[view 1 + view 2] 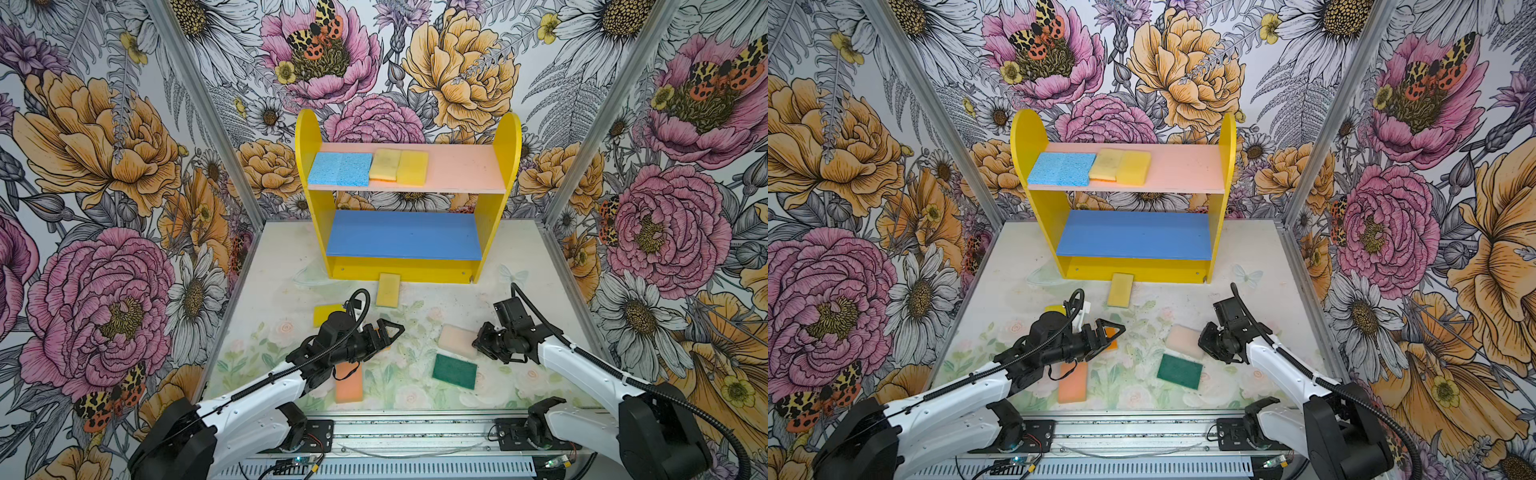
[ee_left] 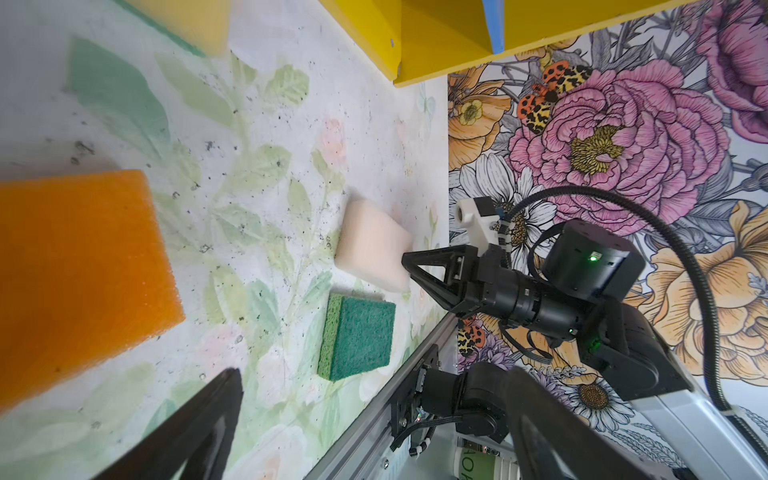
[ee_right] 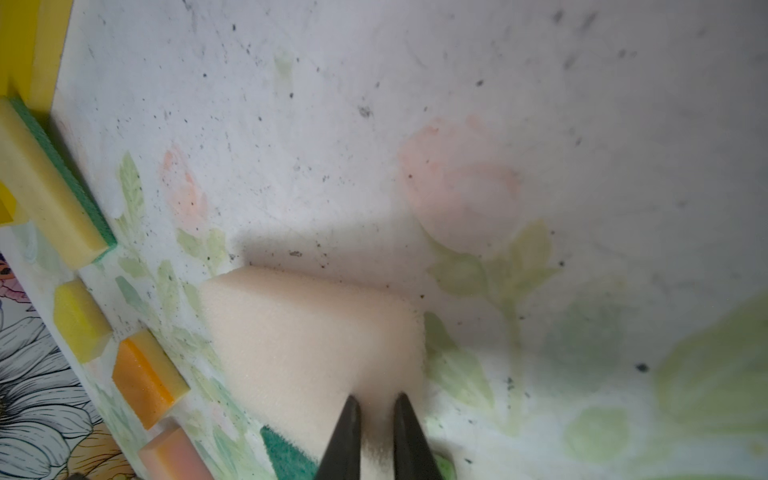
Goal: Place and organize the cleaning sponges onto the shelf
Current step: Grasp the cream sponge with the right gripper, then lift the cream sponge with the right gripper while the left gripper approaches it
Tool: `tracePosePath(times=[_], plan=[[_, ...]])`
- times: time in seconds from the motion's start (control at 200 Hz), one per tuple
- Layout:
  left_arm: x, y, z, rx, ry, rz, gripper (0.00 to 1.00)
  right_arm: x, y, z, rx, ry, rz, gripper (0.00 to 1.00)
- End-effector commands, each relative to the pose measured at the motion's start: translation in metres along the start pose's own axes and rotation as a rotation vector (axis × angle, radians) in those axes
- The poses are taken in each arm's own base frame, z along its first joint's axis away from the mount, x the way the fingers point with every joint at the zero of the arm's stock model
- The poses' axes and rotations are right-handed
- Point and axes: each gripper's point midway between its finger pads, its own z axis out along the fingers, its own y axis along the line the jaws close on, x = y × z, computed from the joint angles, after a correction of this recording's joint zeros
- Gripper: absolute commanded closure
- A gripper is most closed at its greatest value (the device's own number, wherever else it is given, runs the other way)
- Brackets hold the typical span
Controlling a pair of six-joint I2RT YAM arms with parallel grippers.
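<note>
The right gripper (image 3: 376, 415) pinches the cream sponge (image 3: 311, 332) narrowly at its edge, seemingly to lift it toward the shelf (image 1: 405, 235), while the left gripper (image 1: 390, 332) hangs wide open.

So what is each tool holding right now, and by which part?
The right tool is shut on the cream sponge, pinching the end that lies to the right in both top views. The left tool is open and holds nothing.
</note>
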Motion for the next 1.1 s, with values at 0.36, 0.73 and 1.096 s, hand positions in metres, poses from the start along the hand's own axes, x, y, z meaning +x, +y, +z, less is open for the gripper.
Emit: tracePosePath(times=[0.36,0.73,1.096], plan=[[0.002,-0.063,0.054,0.126,0.0,0.065,0.01,-0.01,0.066,-0.037,-0.344,-0.053,0.117,1.0],[-0.014,-0.097,0.089,0.249,-0.077,0.028,0.01,0.001,0.114,-0.08,-0.522,-0.023,0.107,1.0],[-0.023,-0.115,0.102,0.306,-0.091,0.033,0.58,0.013,0.124,-0.081,-0.528,0.008,0.071,0.92]])
